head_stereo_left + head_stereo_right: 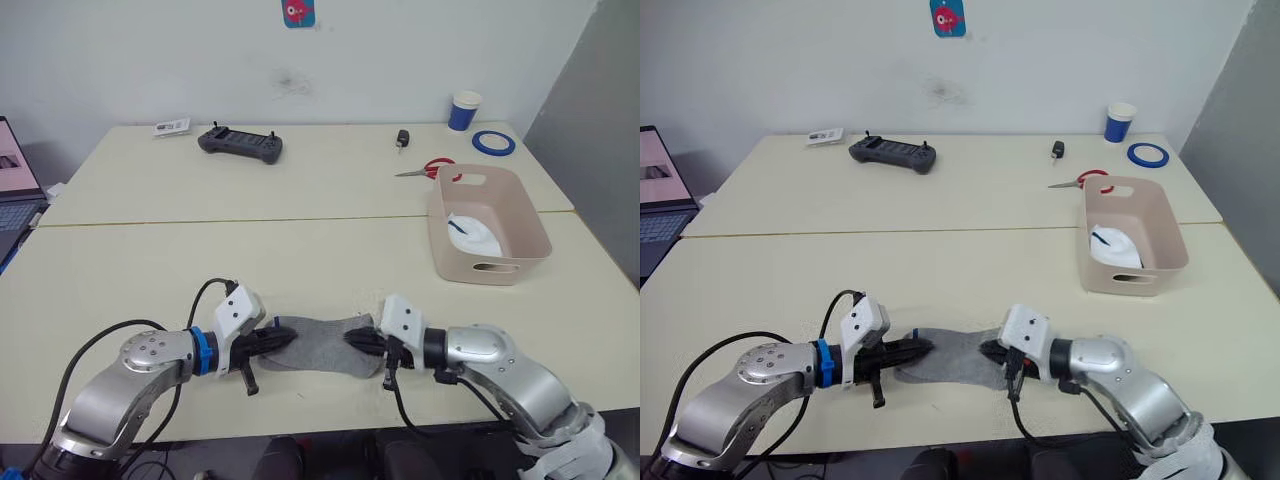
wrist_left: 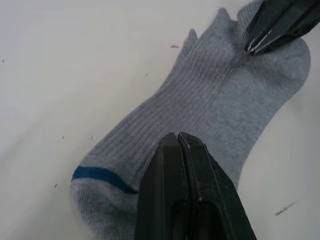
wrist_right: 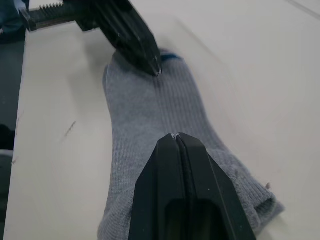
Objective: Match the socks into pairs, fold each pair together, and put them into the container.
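Grey sock (image 1: 318, 345) lies flat at the near edge of the table (image 1: 300, 250), stretched between both grippers. Left gripper (image 1: 283, 338) has its fingers pressed together on the sock's left end, right gripper (image 1: 357, 338) likewise closed on the right end. Off to the far right, the container (image 1: 495, 200) holds white socks (image 1: 470, 232).

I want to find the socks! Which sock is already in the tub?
The white sock with a navy stripe lies inside the pinkish-beige tub. The grey sock lies flat on the table, with the left gripper and right gripper on it.
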Robot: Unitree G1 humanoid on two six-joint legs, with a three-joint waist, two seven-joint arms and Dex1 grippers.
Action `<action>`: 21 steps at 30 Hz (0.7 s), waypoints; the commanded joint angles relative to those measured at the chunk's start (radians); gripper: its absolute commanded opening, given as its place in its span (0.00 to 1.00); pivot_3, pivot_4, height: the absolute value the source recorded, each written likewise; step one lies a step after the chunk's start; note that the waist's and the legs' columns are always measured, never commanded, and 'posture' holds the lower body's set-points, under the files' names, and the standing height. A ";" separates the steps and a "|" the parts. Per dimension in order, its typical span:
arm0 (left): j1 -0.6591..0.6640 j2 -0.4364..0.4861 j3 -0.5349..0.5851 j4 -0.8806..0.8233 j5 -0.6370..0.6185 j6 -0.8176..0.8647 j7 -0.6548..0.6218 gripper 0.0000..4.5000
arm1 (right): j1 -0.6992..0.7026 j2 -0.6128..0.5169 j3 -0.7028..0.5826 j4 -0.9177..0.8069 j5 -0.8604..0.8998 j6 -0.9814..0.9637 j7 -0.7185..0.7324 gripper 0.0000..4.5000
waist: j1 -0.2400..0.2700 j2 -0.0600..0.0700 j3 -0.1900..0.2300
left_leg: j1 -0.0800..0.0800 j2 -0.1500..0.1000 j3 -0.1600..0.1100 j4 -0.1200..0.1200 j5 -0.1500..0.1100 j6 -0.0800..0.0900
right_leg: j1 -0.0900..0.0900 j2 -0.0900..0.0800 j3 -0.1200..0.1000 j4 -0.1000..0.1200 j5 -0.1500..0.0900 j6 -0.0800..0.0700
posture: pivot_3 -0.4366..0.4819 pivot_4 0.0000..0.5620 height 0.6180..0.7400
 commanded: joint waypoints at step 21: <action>-0.029 -0.066 -0.022 -0.096 0.018 -0.033 0.038 0.00 | -0.056 0.016 -0.053 -0.061 -0.006 -0.009 0.024 0.60 | -0.003 0.000 0.000 | 0.001 0.000 0.000 0.001 0.000 0.000 | 0.001 0.001 0.000 0.001 0.000 0.001 | 0.48 0.27 1.00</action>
